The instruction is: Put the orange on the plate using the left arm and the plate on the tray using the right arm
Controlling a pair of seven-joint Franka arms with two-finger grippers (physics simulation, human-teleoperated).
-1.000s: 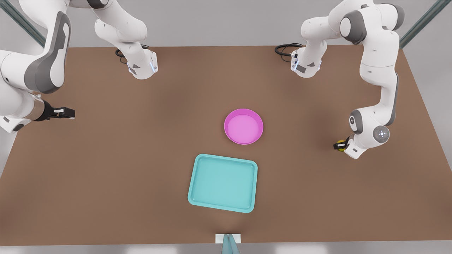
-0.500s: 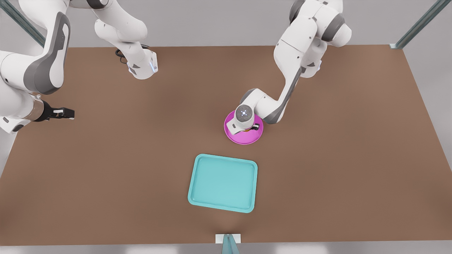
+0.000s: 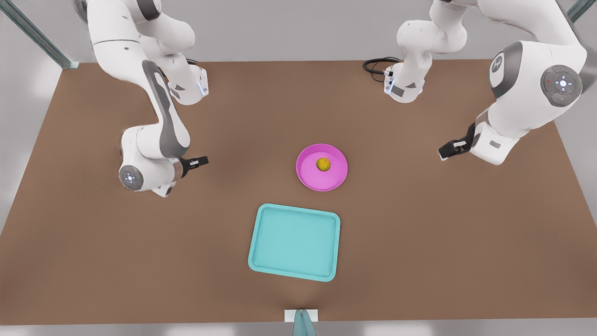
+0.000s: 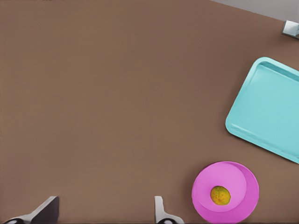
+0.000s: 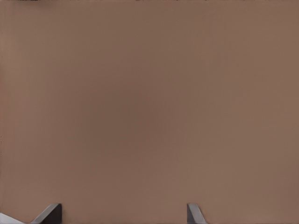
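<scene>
Now the orange [image 3: 323,164] is seated on the plate [image 3: 336,179] — which is neared by the left gripper, fingers spread, nothing held.

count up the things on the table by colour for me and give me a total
Pink: 1, the plate
Teal: 1, the tray
Yellow-orange: 1, the orange, lying in the plate
Total: 3

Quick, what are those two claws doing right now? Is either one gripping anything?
Left gripper: jaws open, holding nothing.
Right gripper: jaws open, holding nothing.
</scene>
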